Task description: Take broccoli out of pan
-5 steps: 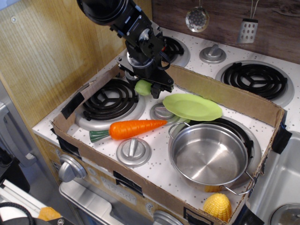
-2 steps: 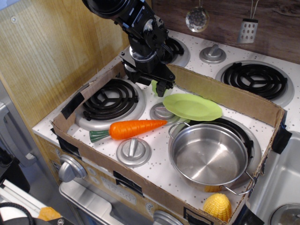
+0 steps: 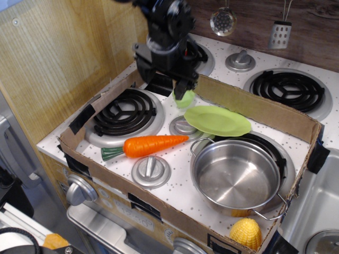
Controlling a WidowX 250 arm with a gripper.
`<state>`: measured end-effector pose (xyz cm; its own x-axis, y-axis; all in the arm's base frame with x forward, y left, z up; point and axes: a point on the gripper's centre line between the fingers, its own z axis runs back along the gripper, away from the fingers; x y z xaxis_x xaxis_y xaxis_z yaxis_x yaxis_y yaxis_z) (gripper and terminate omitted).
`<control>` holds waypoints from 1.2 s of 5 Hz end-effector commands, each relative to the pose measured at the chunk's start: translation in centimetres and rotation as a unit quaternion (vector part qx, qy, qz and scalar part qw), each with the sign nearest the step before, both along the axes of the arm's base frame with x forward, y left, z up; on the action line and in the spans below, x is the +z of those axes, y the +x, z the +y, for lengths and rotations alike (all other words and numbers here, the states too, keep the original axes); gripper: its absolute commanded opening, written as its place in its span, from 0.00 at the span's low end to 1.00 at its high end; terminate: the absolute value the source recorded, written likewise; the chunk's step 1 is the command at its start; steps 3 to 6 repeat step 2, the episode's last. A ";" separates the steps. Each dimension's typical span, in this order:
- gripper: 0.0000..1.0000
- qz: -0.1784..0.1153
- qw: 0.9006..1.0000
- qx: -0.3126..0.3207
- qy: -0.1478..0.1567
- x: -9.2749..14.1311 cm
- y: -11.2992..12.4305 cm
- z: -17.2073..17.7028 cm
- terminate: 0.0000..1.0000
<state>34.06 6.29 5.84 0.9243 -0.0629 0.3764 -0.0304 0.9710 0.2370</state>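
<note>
The broccoli (image 3: 186, 100) is a small pale-green lump lying on the white stove top beside the cardboard wall, just behind the lime-green plate (image 3: 217, 120). My gripper (image 3: 173, 89) hangs just above and left of it, jaws apart, one dark finger (image 3: 180, 90) right over its top. The pan (image 3: 197, 159) is a shiny steel pot with wire loop handles, standing empty at the front right, well away from the broccoli and the gripper.
An orange carrot (image 3: 150, 145) lies in front of the left burner (image 3: 125, 112). A yellow corn toy (image 3: 245, 233) sits at the front right corner. A low cardboard wall (image 3: 254, 108) rings the stove top. Grey knobs (image 3: 151, 170) stand between the burners.
The gripper carried the broccoli to the right, from beside the left burner to behind the plate, then rose. The broccoli now lies on the stove top below it.
</note>
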 end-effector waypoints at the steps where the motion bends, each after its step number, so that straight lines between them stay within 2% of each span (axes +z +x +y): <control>1: 1.00 -0.017 0.999 0.024 -0.014 5.5 1.2 -2.1 0.00; 2: 1.00 -0.017 0.999 0.024 -0.014 5.5 1.2 -2.1 1.00; 6: 1.00 -0.017 0.999 0.024 -0.014 5.5 1.2 -2.1 1.00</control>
